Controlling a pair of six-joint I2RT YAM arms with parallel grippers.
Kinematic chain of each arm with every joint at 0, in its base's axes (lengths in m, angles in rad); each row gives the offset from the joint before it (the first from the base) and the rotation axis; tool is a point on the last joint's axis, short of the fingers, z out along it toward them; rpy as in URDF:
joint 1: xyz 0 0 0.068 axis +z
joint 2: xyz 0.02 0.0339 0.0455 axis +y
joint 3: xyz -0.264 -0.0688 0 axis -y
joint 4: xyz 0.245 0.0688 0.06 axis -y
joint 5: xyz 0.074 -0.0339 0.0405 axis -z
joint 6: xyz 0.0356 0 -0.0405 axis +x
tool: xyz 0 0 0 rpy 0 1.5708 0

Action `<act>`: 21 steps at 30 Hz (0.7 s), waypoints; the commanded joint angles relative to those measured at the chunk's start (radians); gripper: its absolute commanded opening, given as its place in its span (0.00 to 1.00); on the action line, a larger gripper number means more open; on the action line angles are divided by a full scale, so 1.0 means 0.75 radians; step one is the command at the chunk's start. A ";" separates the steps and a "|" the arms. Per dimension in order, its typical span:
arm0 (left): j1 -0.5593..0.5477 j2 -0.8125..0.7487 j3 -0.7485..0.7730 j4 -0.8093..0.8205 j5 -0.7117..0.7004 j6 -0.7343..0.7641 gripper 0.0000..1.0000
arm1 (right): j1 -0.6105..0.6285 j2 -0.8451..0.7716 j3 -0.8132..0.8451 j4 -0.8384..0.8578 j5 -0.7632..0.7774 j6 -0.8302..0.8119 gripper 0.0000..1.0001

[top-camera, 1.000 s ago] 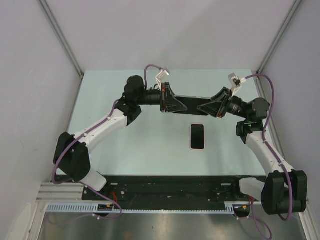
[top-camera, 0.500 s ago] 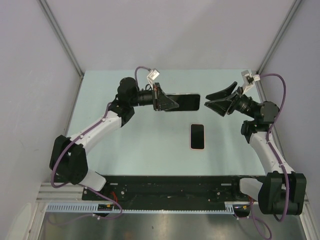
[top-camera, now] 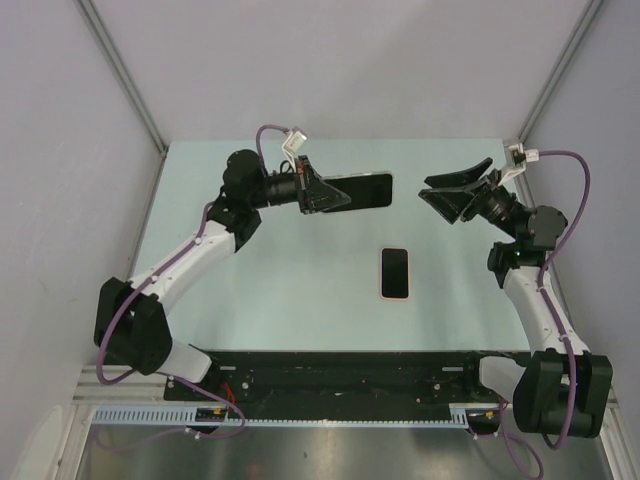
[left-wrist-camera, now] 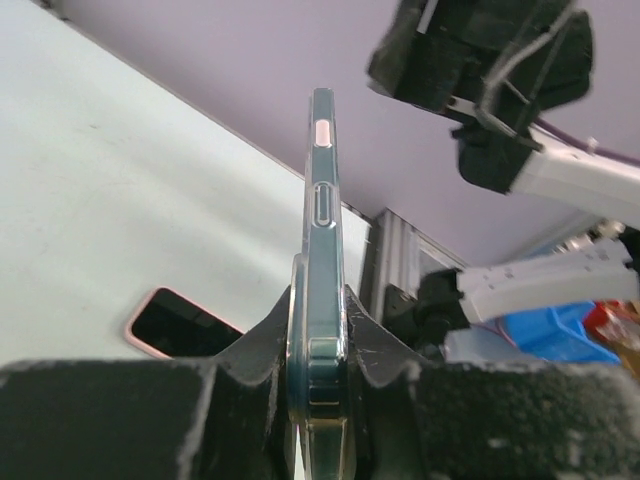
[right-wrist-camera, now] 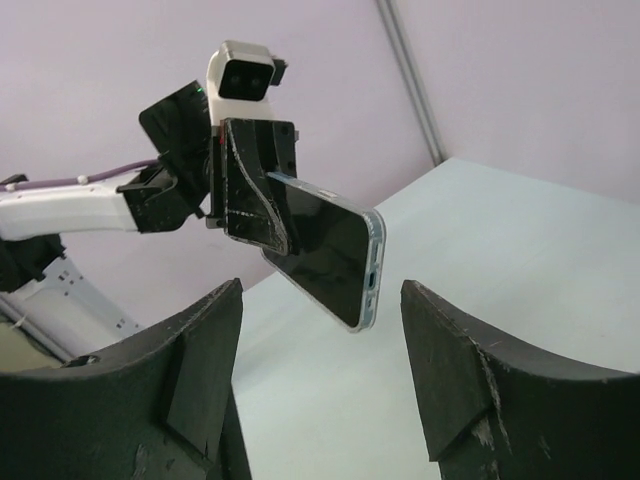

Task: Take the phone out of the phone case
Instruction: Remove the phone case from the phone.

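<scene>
phone (top-camera: 396,273) lies free on the table (top-camera: 290,280) mid-frame, task seemingly not done; left tool (top-camera: 335,195) pinches the case (top-camera: 370,190), right tool (top-camera: 428,188) spread.

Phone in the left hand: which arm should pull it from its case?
Right. The left hand is shut on the phone; the right hand is open, empty and facing its free end.

Phone case (left-wrist-camera: 324,205): near end buried in my left jaws; phone (left-wrist-camera: 176,326) half hidden behind them.
</scene>
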 commanded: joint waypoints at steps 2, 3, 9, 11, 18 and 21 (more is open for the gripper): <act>0.017 -0.070 0.003 0.024 -0.333 0.159 0.00 | -0.049 0.038 0.017 -0.012 0.112 -0.080 0.69; 0.017 -0.068 0.011 -0.051 -0.345 0.208 0.00 | -0.055 0.055 0.017 -0.012 0.122 -0.085 0.69; 0.041 -0.027 -0.066 -0.019 -0.121 0.323 0.00 | -0.062 0.180 0.025 0.137 0.143 -0.015 0.67; 0.047 -0.005 -0.109 0.095 -0.041 0.211 0.00 | -0.056 0.202 0.033 0.158 0.130 0.011 0.66; 0.062 0.179 -0.154 0.604 0.168 -0.210 0.00 | -0.027 0.333 0.039 0.270 0.110 0.099 0.65; 0.064 0.238 -0.225 0.886 0.150 -0.425 0.00 | -0.015 0.411 0.039 0.460 0.108 0.224 0.63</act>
